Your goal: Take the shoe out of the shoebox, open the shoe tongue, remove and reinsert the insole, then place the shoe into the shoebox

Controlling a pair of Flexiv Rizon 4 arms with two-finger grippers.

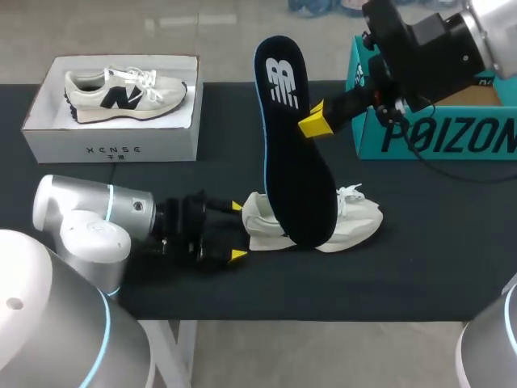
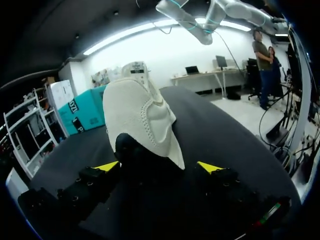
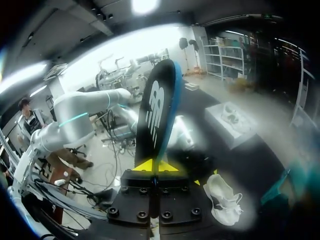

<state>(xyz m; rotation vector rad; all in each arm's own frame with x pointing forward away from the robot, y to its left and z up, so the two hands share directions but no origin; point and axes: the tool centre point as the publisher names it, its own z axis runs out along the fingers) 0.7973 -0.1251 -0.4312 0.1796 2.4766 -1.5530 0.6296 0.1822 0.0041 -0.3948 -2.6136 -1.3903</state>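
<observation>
- The left gripper (image 1: 236, 231) lies low over the black table (image 1: 444, 267), at the heel of the white shoe (image 1: 323, 226). Its fingers are spread wide, one yellow tip on either side of the heel. In the left wrist view the left gripper (image 2: 159, 167) has the shoe (image 2: 142, 115) just ahead of it, with a dark gap between one tip and the heel, so it grasps nothing.
- At the table's back left stands a white shoebox (image 1: 113, 147), open, with a second shoe (image 1: 121, 93) lying on its side inside.
- The white shoe rests on the table near the middle, outside both boxes, heel toward the left gripper, laces loose at its far end.
- The insole (image 1: 295, 153) is out of the shoe and held up steeply. It is dark with a blue edge and a white logo near its upper end. Its lower end hangs in front of the shoe's middle; whether it touches the shoe cannot be told.
- The right gripper (image 1: 311, 121) comes in from the right and is clenched on the insole's edge. In the right wrist view the right gripper (image 3: 155, 165) has both yellow tips pressed close together with the insole (image 3: 157, 115) rising straight between them, and the shoe (image 3: 222, 197) lies below.
- At the back right stands a teal shoebox (image 1: 436, 137), open, behind the right arm.
</observation>
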